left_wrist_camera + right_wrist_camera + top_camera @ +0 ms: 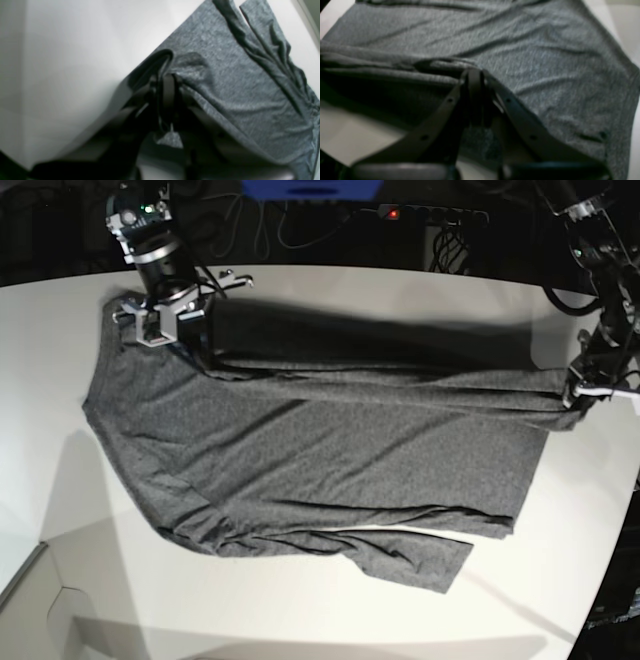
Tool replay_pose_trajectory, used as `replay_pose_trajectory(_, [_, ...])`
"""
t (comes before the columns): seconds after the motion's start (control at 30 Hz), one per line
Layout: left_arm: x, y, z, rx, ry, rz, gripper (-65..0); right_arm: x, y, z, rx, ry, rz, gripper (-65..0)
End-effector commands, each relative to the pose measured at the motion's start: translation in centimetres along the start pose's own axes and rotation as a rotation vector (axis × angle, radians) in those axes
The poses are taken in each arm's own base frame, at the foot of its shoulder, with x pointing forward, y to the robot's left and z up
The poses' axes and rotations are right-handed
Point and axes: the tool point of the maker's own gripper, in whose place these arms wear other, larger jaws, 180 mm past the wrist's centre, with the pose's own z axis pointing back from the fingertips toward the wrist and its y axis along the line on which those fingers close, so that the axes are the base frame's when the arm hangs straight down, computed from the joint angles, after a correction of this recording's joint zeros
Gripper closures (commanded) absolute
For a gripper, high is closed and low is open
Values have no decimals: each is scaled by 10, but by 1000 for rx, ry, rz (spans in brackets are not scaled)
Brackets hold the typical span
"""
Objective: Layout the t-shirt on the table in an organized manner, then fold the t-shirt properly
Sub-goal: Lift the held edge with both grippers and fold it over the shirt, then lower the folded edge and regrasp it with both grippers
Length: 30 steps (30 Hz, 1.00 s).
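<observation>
T-shirt cloth is pinched in both my hands. It lies spread across the white desk, its far edge lifted into a long fold between my two grips. My left hand is clamped tight on a bunched ridge of the grey knit at one end of that fold, with a crumpled sleeve lying further along. My right hand is closed just as narrowly on the folded edge at the other end, wrinkled fabric stretching away beyond it.
</observation>
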Motion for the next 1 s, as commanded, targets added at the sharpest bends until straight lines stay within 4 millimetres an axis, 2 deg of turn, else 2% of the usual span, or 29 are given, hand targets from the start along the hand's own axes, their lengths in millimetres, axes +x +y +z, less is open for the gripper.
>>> replay_pose_trajectory(0.0, [22,-6,1,-16,-60,-12,0,9,-1,1,-1,-37,0,0])
replay_pose_trajectory(0.07, [24,-8,-5,-20,-58,2,0,11,-2,-2,-1,-41,4,0])
replay_pose_trajectory(0.23, [25,-16,-23,-39,-21,-15,0,0,-5,-6,-1,-15,1,0])
replay_pose_trajectory(0.53, [36,-21,-29,-48,-29,-23,0,-12,-5,-7,-2,14,-10,0])
replay_pose_trajectory(0.6, [35,-20,-34,-46,-20,-9,0,-6,-6,-12,0,-3,-7,0])
replay_pose_trajectory(0.83, [34,-17,-54,-41,12,58,0,-14,-10,-25,-2,11,-15,0])
replay_pose_trajectory(0.97, [25,-29,-66,-60,50,48,0,-14,-9,-30,2,9,-17,0])
